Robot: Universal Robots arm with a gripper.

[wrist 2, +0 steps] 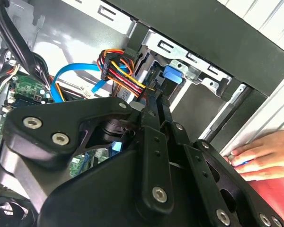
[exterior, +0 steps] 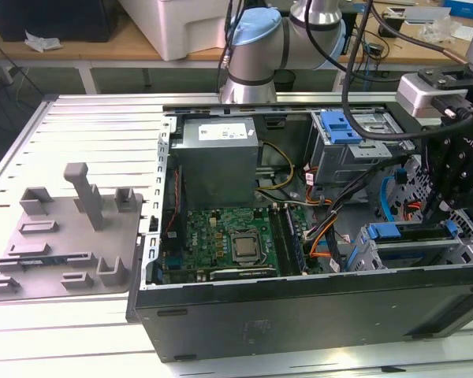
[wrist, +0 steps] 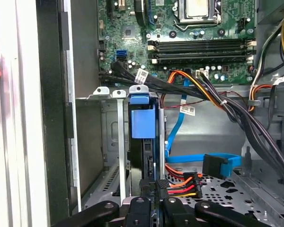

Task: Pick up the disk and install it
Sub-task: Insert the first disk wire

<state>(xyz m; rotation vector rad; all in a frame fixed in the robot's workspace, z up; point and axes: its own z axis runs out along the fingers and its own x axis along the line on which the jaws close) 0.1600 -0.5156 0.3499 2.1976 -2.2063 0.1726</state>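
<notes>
The disk (exterior: 414, 240) sits edge-up in the silver drive cage (exterior: 363, 256) at the near right corner of the open computer case, with blue rails along its ends. In the first wrist view the disk's blue tab (wrist: 143, 118) stands in a cage slot. My black gripper (exterior: 451, 193) hangs just above that cage. In both wrist views the gripper (wrist: 152, 185) (wrist 2: 156, 97) points down at the disk's upper edge with its fingers close together. The disk's edge is most likely held between them.
A person's hand (wrist 2: 260, 156) rests on the table beside the case wall. Red-yellow-black power wires (wrist: 182, 187) and a blue data cable (wrist: 199, 161) lie right beside the slot. The power supply (exterior: 219, 157), motherboard (exterior: 229, 244), a blue bracket (exterior: 339, 126) and a grey fixture plate (exterior: 63, 236) are further off.
</notes>
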